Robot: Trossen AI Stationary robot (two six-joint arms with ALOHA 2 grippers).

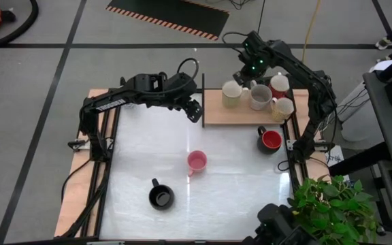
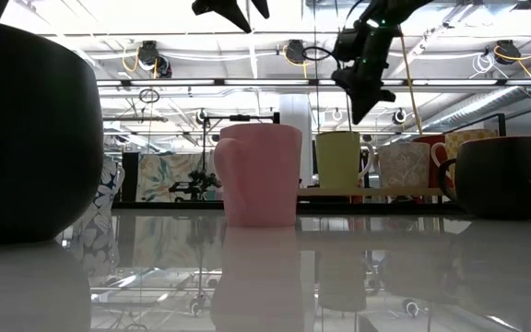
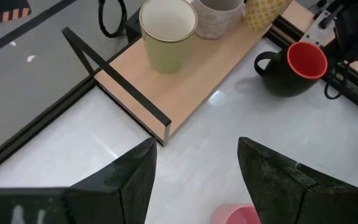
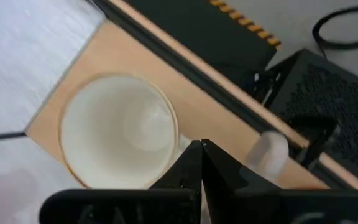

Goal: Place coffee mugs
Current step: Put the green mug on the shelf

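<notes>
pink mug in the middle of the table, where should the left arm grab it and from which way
Probably from straight above, with the fingers pinching the rim. The pink mug stands upright, mouth open upward, with bare table all round it. Its handle seems to point toward the front edge, so grip the rim wall away from it. The left gripper is open.

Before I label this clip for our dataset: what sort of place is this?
Probably a robotics lab or workshop. Two arms are mounted at a framed white table, the floor carries hazard-striped tape, and the low view shows industrial ceiling lights over an open hall.
</notes>
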